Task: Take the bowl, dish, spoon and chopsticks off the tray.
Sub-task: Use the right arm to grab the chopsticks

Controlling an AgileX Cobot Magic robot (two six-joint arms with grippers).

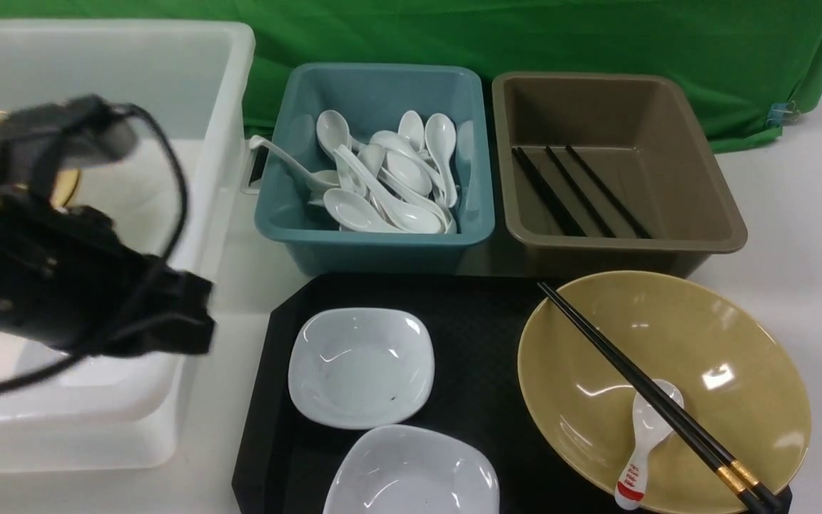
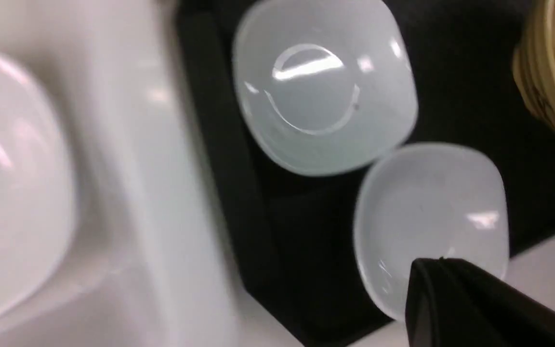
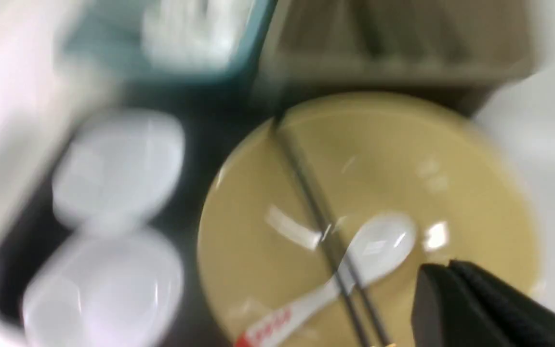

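The yellow bowl (image 1: 732,335) sits at the right of the black tray (image 1: 482,307) — the spoon (image 1: 646,435) lies inside it, with the chopsticks (image 1: 618,357) across the rim and over the spoon. On the tray's left are a far dish (image 1: 361,368) and a near dish (image 1: 411,475). The left end effector (image 2: 427,264) is pinched closed and empty, over the near dish's edge in its wrist view. The right end effector (image 3: 439,270) — also closed, empty — is out of the front view.
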